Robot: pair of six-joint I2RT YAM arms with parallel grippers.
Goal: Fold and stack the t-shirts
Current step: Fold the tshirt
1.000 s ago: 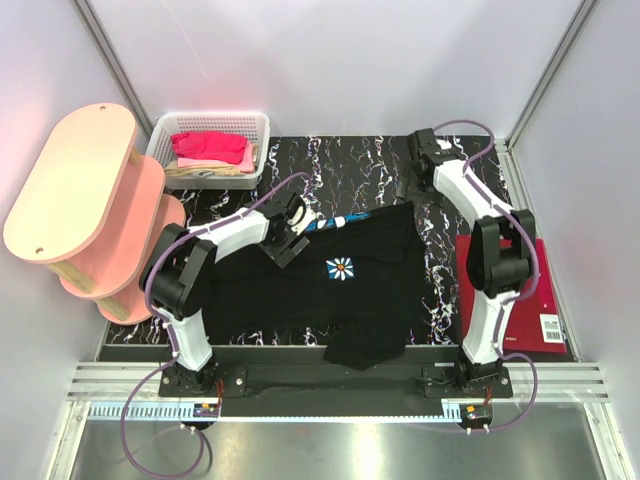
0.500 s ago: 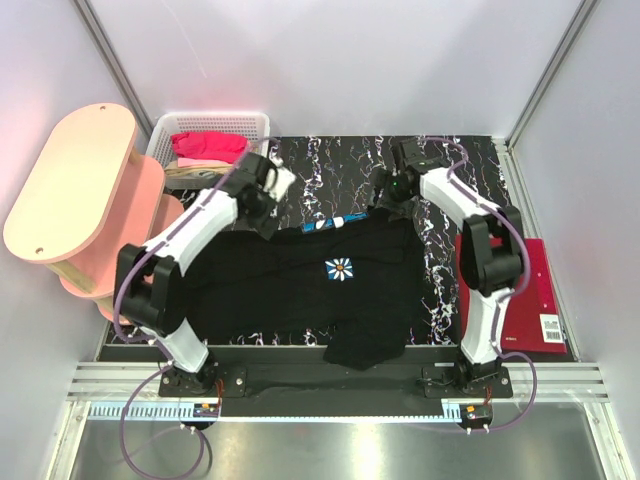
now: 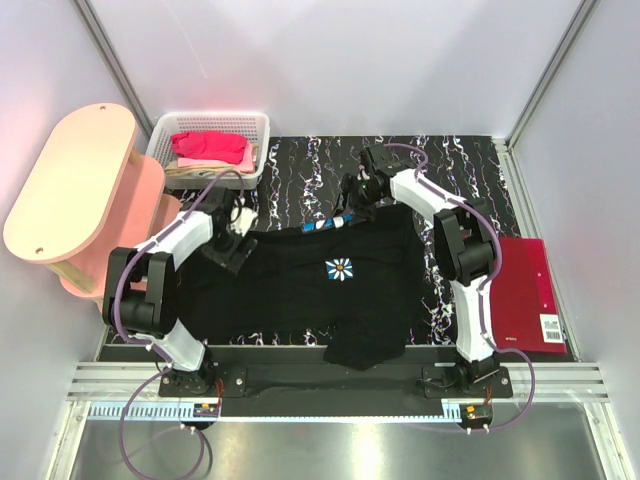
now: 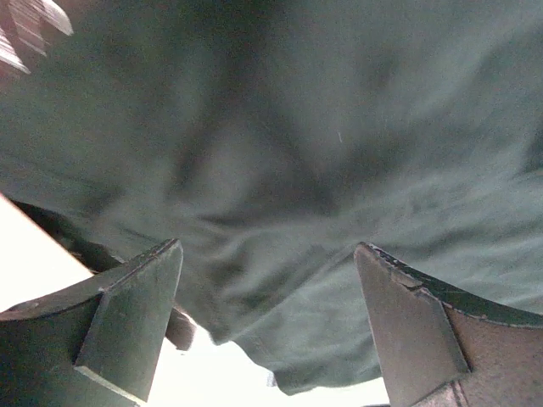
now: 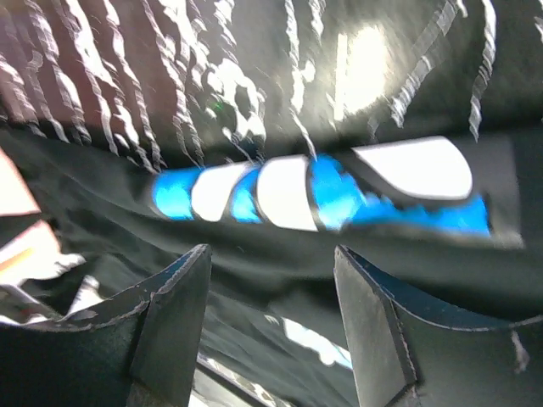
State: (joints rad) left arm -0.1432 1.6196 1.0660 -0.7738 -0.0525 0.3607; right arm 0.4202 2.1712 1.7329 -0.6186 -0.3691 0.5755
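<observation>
While the black t-shirt [image 3: 330, 285] lay spread on the bench [image 3: 300, 165], the left claw [image 4: 267, 250] and right claw [image 5: 271, 252] were held open at its far edge; a pinch, seemingly not yet made, was called for.

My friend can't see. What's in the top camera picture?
A black daisy shirt lies spread on a marbled table. The left claw and right claw, both open, are at its far edge. A basket holds pink cloth.
</observation>
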